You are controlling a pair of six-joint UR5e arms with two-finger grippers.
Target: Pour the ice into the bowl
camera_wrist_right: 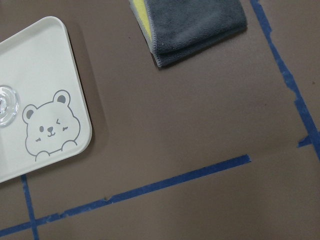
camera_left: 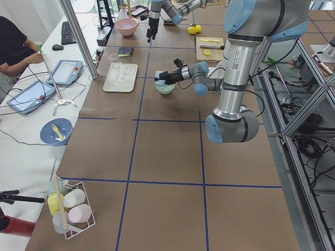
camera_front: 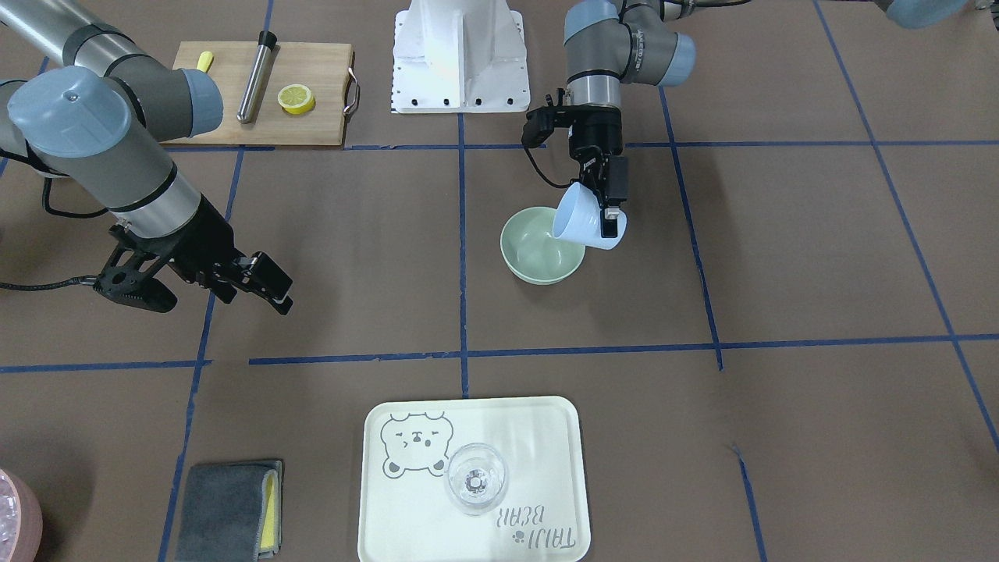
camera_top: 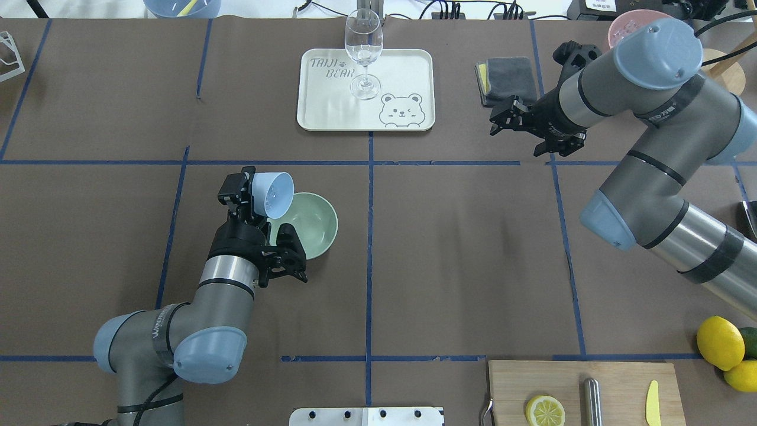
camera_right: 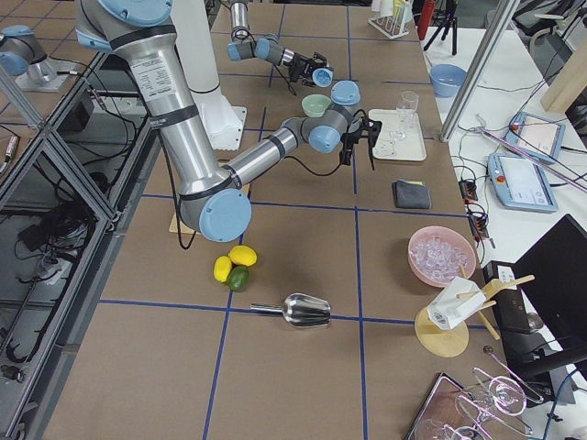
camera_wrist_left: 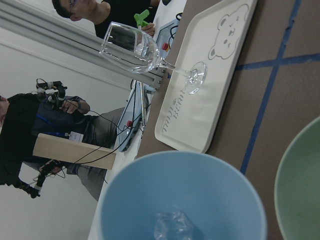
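My left gripper (camera_top: pixel 254 192) is shut on the light blue cup (camera_top: pixel 273 190) and holds it tipped on its side, mouth over the near rim of the pale mint-green bowl (camera_top: pixel 313 228). A small clump of clear ice (camera_wrist_left: pixel 172 226) lies inside the cup (camera_wrist_left: pixel 180 190) near its bottom. The bowl's inside (camera_front: pixel 531 250) looks empty. In the front view the left gripper (camera_front: pixel 609 218) grips the cup's (camera_front: pixel 581 222) wall. My right gripper (camera_top: pixel 520 130) hangs open and empty far to the right, above bare table near the grey cloth.
A pale tray (camera_top: pixel 331 112) with a wine glass (camera_top: pixel 363 47) stands beyond the bowl. A folded grey cloth (camera_top: pixel 511 77) and a pink tub of ice (camera_right: pixel 442 257) lie far right. A cutting board (camera_top: pixel 514 384), lemons (camera_top: pixel 720 342) and a metal scoop (camera_right: pixel 305 310) sit near the robot.
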